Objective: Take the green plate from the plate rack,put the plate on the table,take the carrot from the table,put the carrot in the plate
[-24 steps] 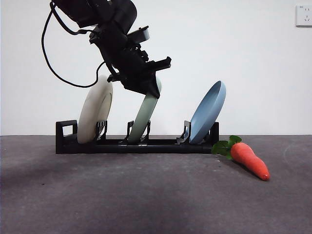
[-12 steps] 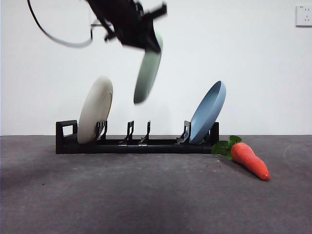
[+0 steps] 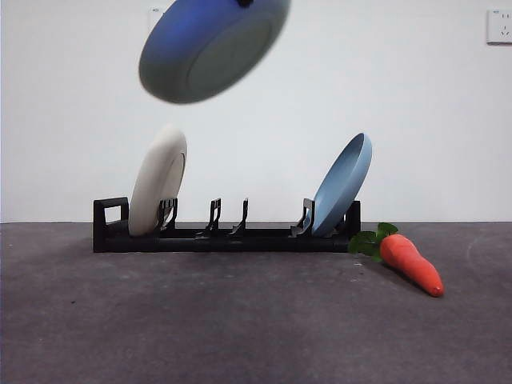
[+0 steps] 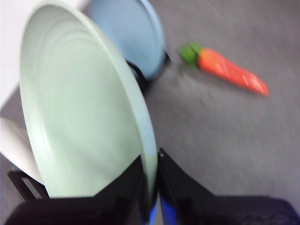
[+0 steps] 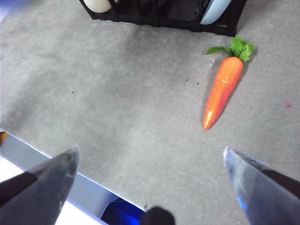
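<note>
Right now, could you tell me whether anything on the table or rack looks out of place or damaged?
Nothing looks damaged or spilled. The green plate hangs above the rack, clamped at its rim in the left tool, so the middle slot is vacant. The carrot lies on the table by the rack's end.

Front view: even, diffuse light, white wall bright, no glare. Green plate (image 3: 212,48) near lens, soft-edged, underside shaded blue-grey. Faint shadow under plate rack (image 3: 224,238) on bench (image 3: 240,320). Left wrist view: heavy motion blur, carrot (image 4: 227,70) smeared. Right wrist view: sharp bench, own tool tips out of focus.
</note>
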